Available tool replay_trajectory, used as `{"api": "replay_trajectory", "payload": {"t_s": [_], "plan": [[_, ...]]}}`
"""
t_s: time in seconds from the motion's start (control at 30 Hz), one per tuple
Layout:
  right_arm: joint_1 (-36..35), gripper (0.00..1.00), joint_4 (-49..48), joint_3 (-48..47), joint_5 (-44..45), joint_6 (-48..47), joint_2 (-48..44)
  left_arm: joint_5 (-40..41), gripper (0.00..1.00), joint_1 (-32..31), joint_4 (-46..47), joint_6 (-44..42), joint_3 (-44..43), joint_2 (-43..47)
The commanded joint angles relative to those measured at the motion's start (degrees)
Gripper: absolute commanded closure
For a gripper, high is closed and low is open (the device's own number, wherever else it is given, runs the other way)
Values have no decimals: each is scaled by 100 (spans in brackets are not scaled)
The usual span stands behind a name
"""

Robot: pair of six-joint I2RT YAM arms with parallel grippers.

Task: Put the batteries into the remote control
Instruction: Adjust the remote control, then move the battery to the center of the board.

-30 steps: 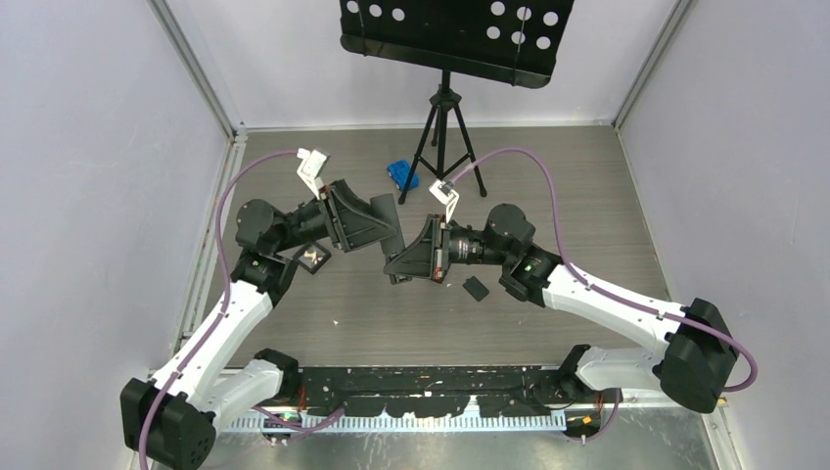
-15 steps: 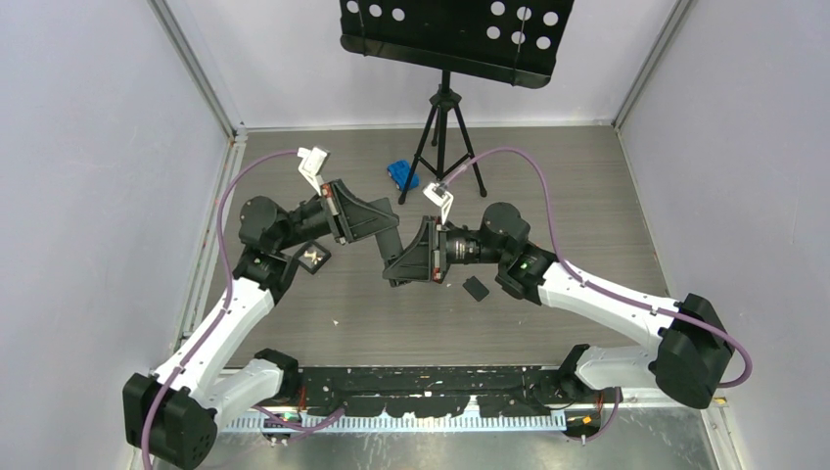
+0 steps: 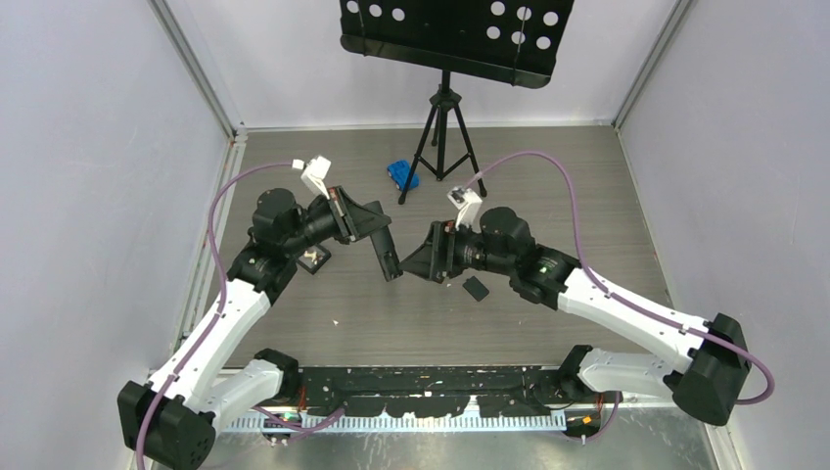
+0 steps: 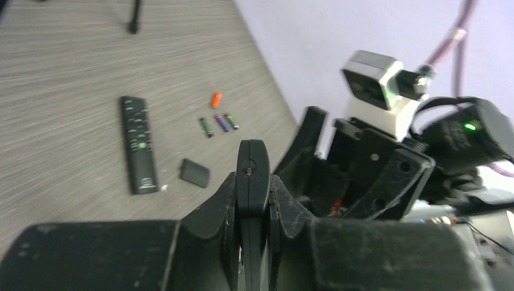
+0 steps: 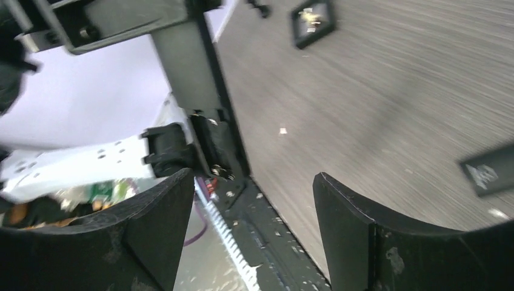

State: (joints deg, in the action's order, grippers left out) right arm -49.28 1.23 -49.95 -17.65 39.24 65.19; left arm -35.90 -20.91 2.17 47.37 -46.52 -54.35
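The remote control, a slim matte-black bar, hangs above the table in my left gripper. In the left wrist view it stands edge-on between the jaws of the left gripper, which is shut on it. My right gripper is open just right of it, holding nothing. In the right wrist view the right gripper stands wide, with the remote control beyond the left finger. The batteries lie together on the table: orange, green, purple, dark green.
A second black remote with pale buttons lies beside a small black battery cover. A blue object and a tripod stand sit at the back. A small black square piece lies under the left arm.
The left gripper closed on the remote and turned it. The right gripper opened, let go of it and drew back to the right.
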Motion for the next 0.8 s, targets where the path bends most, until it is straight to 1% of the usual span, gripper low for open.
{"api": "replay_trajectory", "payload": {"t_s": [0.0,0.07,0.2,0.27,0.37,0.53,0.77], "plan": [[235,25,1215,-144,1957,50,-357,1096,100,-1,-1036,-735,-323,15],[550,28,1814,-167,2520,285,-366,1188,100,-1,-1119,-801,-307,-3],[1475,44,2806,-155,3141,540,-250,976,100,-1,-1083,-818,-291,-61],[1854,47,3216,-184,3472,513,-100,908,100,-1,-1050,-818,-287,-64],[2343,47,3616,-263,3846,359,289,822,100,-1,-998,-818,-263,-75],[2923,47,3645,-259,3959,108,996,691,100,-1,-965,-801,-248,-122],[3234,44,3495,-427,3883,-297,1846,586,100,-1,-1039,-863,-323,-161]]}}
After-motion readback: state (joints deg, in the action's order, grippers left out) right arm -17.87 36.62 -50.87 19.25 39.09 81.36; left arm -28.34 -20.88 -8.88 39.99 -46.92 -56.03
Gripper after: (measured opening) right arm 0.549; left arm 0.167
